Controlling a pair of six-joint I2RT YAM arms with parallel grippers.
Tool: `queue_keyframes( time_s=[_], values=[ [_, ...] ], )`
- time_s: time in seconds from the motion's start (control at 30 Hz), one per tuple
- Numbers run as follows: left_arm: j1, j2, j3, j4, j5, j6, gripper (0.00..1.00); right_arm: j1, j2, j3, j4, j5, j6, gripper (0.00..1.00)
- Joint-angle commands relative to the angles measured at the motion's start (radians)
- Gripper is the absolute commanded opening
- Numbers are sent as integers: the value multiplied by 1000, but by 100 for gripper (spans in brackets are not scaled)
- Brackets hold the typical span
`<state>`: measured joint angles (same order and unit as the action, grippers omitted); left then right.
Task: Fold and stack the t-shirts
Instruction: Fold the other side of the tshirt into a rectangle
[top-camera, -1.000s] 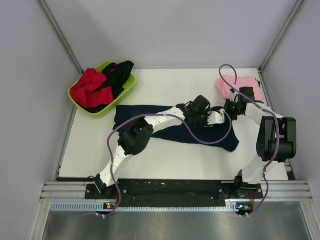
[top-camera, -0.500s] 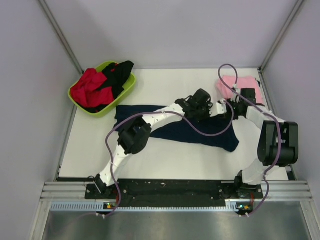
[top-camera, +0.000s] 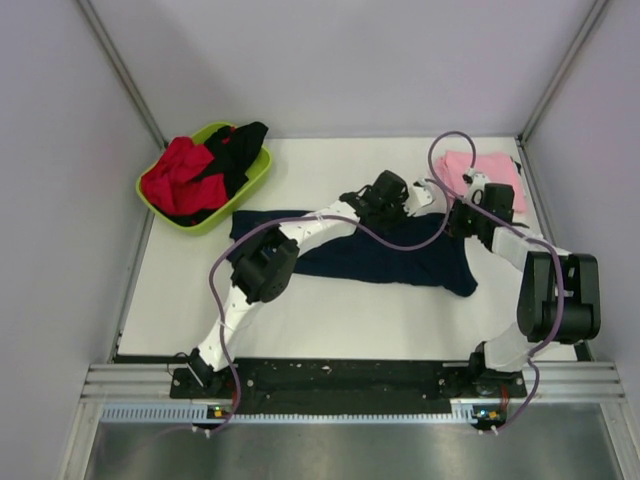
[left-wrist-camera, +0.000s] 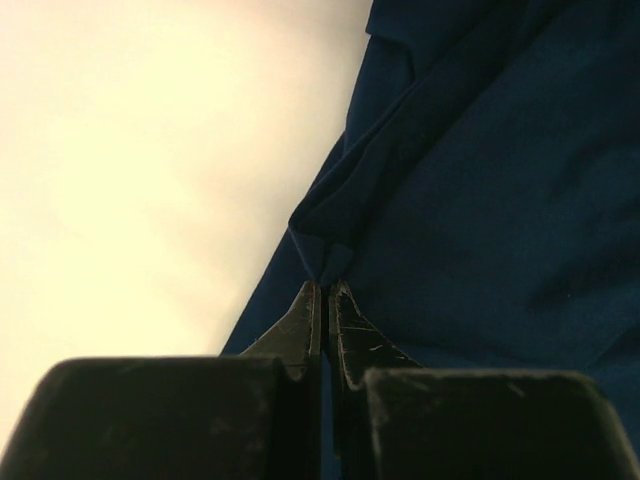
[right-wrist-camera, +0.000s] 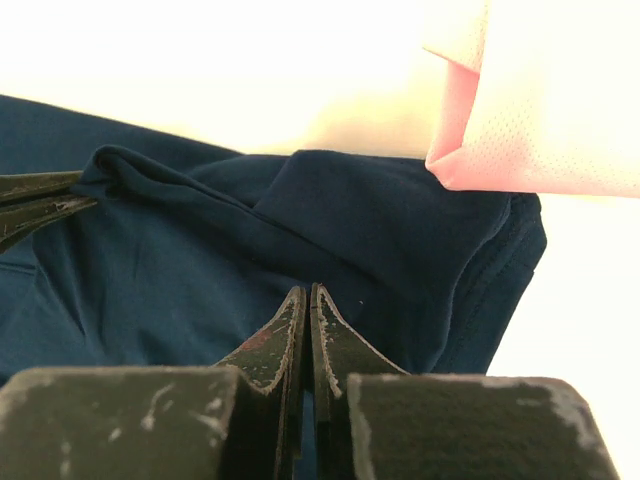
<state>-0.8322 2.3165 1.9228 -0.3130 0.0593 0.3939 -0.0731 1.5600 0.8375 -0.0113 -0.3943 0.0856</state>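
The left gripper (left-wrist-camera: 326, 288) now pinches the navy shirt (left-wrist-camera: 480, 200) mid-frame, like the right gripper (right-wrist-camera: 308, 296). Folding looks ready.

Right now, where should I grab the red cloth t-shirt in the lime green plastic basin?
Pinch a raised fold left of centre on the red cloth t-shirt, probably from straight above: the lime green plastic basin walls it in, and the black cloth t-shirt overlaps its right part.

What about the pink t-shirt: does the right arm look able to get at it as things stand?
Probably yes: the pink t-shirt lies just beyond the right end effector, nothing between. But it is shut on the navy t-shirt and must release first.
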Motion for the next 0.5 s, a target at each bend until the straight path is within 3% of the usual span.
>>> queue_keyframes(
  time_s=[0.0,0.03,0.1,0.2,0.27,0.37,0.47],
  values=[
    [1,1,-5,49,-26,-33,0,-8,-17,-2,123,8,-37,0],
    [-1,6,-1,40,-15,-32,0,-8,-8,8,108,20,-43,0],
    [-4,12,-4,32,-12,-36,18,-7,6,28,76,54,-44,6],
    [-5,17,4,25,-48,-36,47,-7,-6,61,14,121,-21,33],
    [-4,11,27,14,-131,-20,51,-2,-47,86,-65,178,-9,42],
    [5,-32,64,-8,-203,35,60,13,-122,129,-188,306,2,46],
    [18,-121,68,-58,-204,98,75,16,-201,132,-256,382,14,52]
  ],
)
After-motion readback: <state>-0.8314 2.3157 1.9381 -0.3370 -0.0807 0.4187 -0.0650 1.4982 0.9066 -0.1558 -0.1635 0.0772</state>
